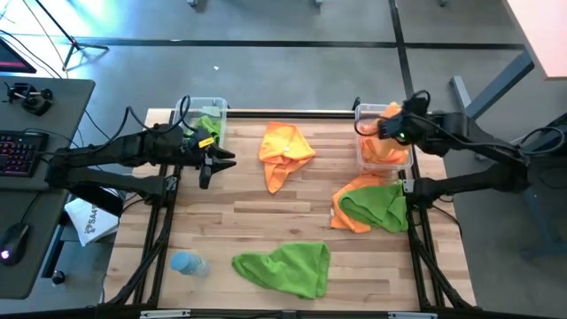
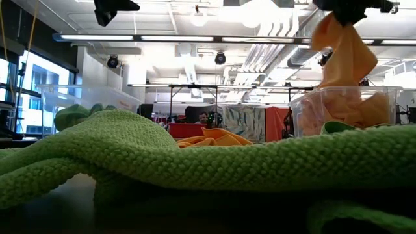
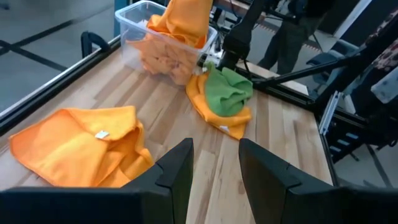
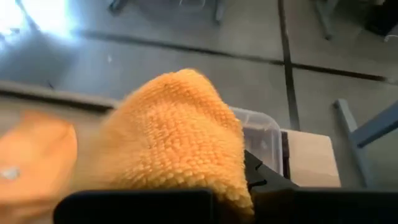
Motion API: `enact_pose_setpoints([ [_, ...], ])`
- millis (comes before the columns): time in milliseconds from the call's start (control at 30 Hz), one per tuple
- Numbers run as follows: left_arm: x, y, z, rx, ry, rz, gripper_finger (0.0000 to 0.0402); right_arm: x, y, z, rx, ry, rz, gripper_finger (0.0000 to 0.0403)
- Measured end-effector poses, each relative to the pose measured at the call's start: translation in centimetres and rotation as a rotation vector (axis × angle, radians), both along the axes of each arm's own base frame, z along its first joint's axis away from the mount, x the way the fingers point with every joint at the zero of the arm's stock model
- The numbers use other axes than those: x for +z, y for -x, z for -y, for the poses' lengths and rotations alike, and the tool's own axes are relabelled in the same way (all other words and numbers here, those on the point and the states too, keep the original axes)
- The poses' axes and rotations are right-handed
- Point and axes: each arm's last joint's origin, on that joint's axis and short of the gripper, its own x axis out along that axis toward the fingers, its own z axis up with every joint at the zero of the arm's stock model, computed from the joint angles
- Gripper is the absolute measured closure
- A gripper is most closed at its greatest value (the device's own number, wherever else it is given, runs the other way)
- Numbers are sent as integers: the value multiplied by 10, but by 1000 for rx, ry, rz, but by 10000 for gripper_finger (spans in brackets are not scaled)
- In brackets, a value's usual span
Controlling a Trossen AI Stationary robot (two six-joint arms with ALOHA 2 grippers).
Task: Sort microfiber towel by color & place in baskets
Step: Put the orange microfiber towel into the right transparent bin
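Note:
My right gripper (image 1: 390,126) is above the right clear basket (image 1: 383,146), shut on an orange towel (image 2: 343,49). That basket holds more orange towels (image 2: 338,114). My left gripper (image 3: 214,165) is open and empty, beside the left basket (image 1: 204,120), which holds green towels. On the table lie an orange towel (image 1: 285,152), a green towel over an orange one (image 1: 370,206) and a green towel (image 1: 288,266) near the front edge. My right gripper holds a bunched part of the orange towel (image 4: 177,134) from above; the cloth itself hides the fingers, so I cannot tell layers or edge. The towel hangs below the gripper, and its lower end (image 2: 338,81) reaches the basket's rim.
A small pale blue bottle (image 1: 186,263) lies at the table's near left corner. Bare wood lies in the table's middle (image 1: 266,213). A desk with a keyboard (image 1: 22,151) stands left of the table.

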Motion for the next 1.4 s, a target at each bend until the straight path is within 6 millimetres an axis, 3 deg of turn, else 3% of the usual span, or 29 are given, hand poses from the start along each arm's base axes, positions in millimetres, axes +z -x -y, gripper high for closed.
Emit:
enact_pose_setpoints([
  [367,1,0,0,-2,1,11,284,-29,-23,53,184,-316,-368,403],
  [700,1,0,0,-10,-12,12,284,-54,-32,96,350,-457,-644,403],
  [900,1,0,0,-18,-31,8,284,-79,-46,118,456,-567,-795,403],
  [1133,0,0,0,-11,-28,2,284,-113,-54,146,580,-757,-811,403],
  [1267,1,0,0,-9,-24,2,284,-119,-47,155,627,-812,-761,403],
  [1400,1,0,-1,20,-8,5,284,-121,-32,152,664,-811,-753,403],
])
